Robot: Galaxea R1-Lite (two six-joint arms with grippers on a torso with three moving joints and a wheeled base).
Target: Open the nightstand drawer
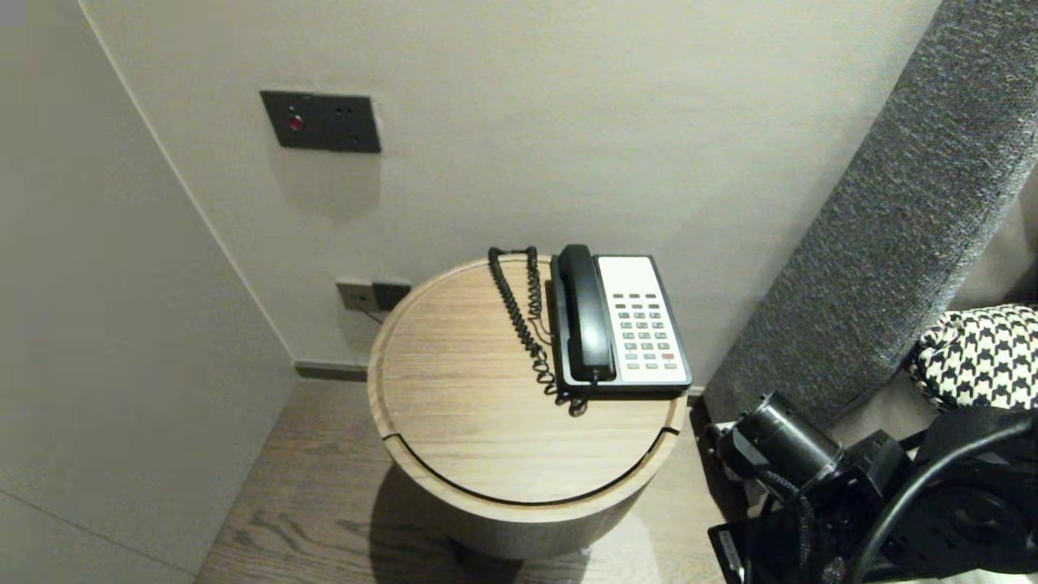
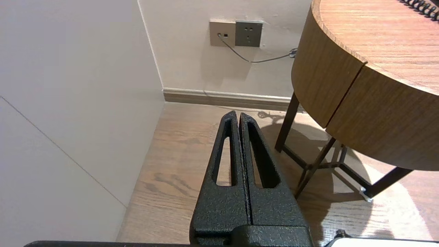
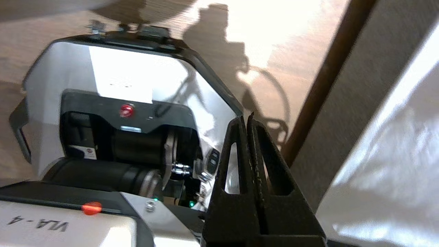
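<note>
Closest in, the right pincer [image 3: 247,118] has its two fingers pressed flat together, holding nothing, and hangs low over the robot's own white base [image 3: 61,79]. Likewise closed and empty, the left pincer [image 2: 238,115] is parked pointing nearly level toward the wall. The round table [image 2: 343,79] stands near it, higher and off to one side, not touching. Well above and beyond both pincers, the telephone [image 1: 641,324] sits at the tabletop's far edge, probably so that its line reaches the wall socket [image 2: 222,33] beyond the left pincer's tips. Its handset [image 1: 584,316] lies seated in the cradle, hung up, and the coiled cord [image 1: 523,316] trails slack on the table beside it.
</note>
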